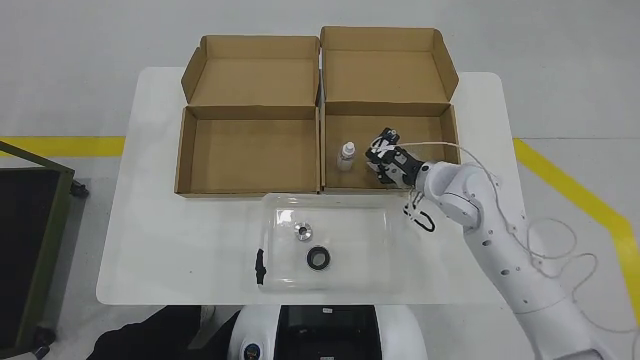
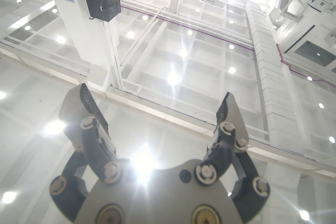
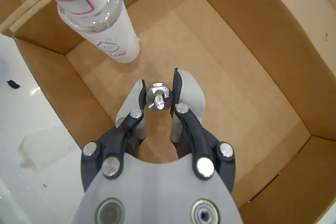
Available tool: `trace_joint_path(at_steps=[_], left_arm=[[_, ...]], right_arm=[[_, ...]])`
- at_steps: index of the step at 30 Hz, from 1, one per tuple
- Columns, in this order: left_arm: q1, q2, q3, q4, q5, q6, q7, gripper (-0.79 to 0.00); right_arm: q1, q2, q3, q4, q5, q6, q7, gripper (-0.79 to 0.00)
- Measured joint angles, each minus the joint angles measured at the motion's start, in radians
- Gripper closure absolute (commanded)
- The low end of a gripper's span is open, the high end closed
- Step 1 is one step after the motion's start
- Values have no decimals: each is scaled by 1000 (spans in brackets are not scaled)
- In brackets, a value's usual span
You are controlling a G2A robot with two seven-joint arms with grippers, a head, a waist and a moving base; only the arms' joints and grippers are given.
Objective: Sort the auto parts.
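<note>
One gripper, the right gripper [image 1: 388,155], hangs inside the right cardboard box [image 1: 452,135] at the worktop's [image 1: 150,240] far side, just right of a bottle [image 1: 347,154]. In the left wrist view the left gripper [image 2: 156,101] is spread, holding nothing. In the right wrist view the right gripper pinches a metal disc [image 3: 158,100] by its rim, over the box floor. The disc is likely rigid, dense and slick, so the rim suits as a hold.

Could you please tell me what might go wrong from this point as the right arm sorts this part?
1. The white-capped bottle stands upright close beside the right end effector in the right cardboard box; opening or withdrawing could tip it.
2. The round metal part is pinched only at its rim, so it might slip, or roll when released.
</note>
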Motion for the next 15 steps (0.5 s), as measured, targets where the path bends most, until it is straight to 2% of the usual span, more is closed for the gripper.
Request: trace_joint_path(at_steps=[4, 5, 11, 12, 13, 15], left_arm=[[0, 0, 0, 0, 0, 0, 0, -785], [0, 0, 0, 0, 0, 0, 0, -785], [0, 0, 0, 0, 0, 0, 0, -785], [0, 0, 0, 0, 0, 0, 0, -785], [0, 0, 0, 0, 0, 0, 0, -785], [0, 0, 0, 0, 0, 0, 0, -785]], right_arm=[[14, -4, -17, 14, -6, 0, 5, -391], [17, -5, -19, 16, -7, 1, 4, -499], [6, -3, -9, -29, -36, 23, -20, -699], [0, -2, -5, -44, -38, 23, -16, -757], [-6, 0, -2, -56, -38, 21, -14, -785], [-25, 3, 11, -94, -33, 17, -15, -785]])
